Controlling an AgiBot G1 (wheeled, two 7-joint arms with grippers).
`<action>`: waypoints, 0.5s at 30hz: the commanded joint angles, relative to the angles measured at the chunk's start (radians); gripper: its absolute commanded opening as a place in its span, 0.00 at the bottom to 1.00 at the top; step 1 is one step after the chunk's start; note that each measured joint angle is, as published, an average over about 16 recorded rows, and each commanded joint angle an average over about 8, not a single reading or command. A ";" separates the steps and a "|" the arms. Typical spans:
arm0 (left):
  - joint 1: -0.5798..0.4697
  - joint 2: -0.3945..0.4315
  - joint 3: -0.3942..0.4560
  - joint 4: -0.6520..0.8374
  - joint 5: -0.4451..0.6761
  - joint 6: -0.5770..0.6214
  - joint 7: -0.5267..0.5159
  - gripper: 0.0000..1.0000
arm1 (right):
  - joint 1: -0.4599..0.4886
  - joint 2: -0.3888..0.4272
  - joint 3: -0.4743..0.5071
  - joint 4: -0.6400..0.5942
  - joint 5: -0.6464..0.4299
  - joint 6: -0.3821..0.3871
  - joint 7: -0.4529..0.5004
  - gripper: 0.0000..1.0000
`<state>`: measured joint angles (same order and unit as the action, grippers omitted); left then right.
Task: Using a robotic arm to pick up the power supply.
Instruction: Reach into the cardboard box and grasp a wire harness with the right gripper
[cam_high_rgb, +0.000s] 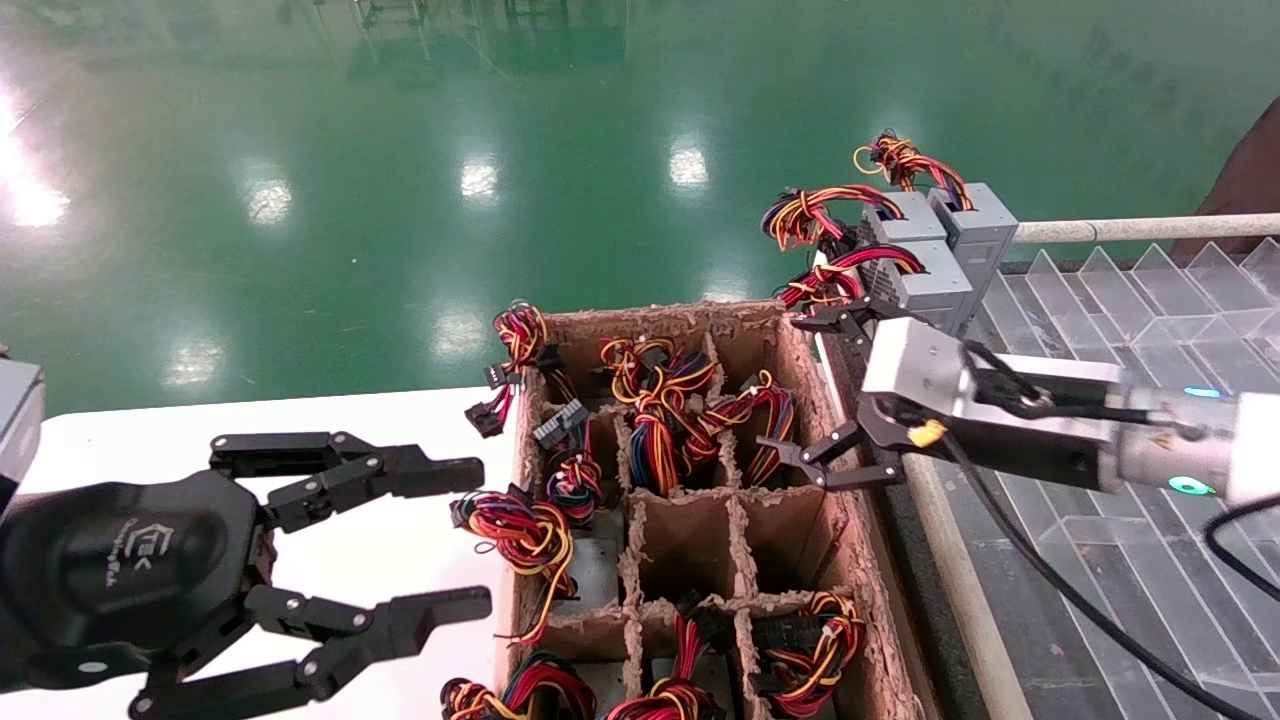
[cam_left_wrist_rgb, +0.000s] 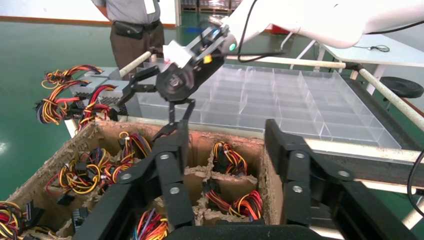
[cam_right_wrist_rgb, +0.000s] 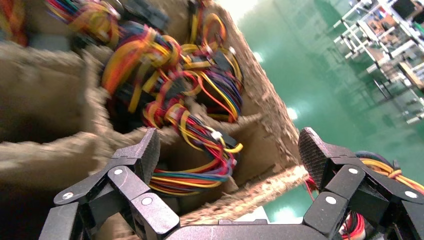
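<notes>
**Both grippers parted near the wiring**

Nearest, the left gripper (cam_high_rgb: 455, 540) hangs parted above the white table (cam_high_rgb: 390, 560). The cardboard divider box (cam_high_rgb: 800, 360) mostly hides its units under wires. The right gripper (cam_high_rgb: 800, 390) gapes at the far-right cell. Beyond, three power supplies (cam_high_rgb: 935, 285) stand side by side.
</notes>
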<state>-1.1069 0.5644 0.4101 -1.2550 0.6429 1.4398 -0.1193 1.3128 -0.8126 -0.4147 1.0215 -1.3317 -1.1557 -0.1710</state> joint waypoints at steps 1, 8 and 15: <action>0.000 0.000 0.000 0.000 0.000 0.000 0.000 0.00 | 0.018 -0.022 -0.011 -0.037 -0.025 0.013 -0.020 0.01; 0.000 0.000 0.000 0.000 0.000 0.000 0.000 0.00 | 0.068 -0.083 -0.031 -0.158 -0.067 0.035 -0.089 0.00; 0.000 0.000 0.000 0.000 0.000 0.000 0.000 0.00 | 0.104 -0.126 -0.041 -0.249 -0.081 0.036 -0.144 0.00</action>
<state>-1.1070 0.5643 0.4101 -1.2550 0.6429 1.4398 -0.1193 1.4141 -0.9347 -0.4560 0.7800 -1.4131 -1.1214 -0.3120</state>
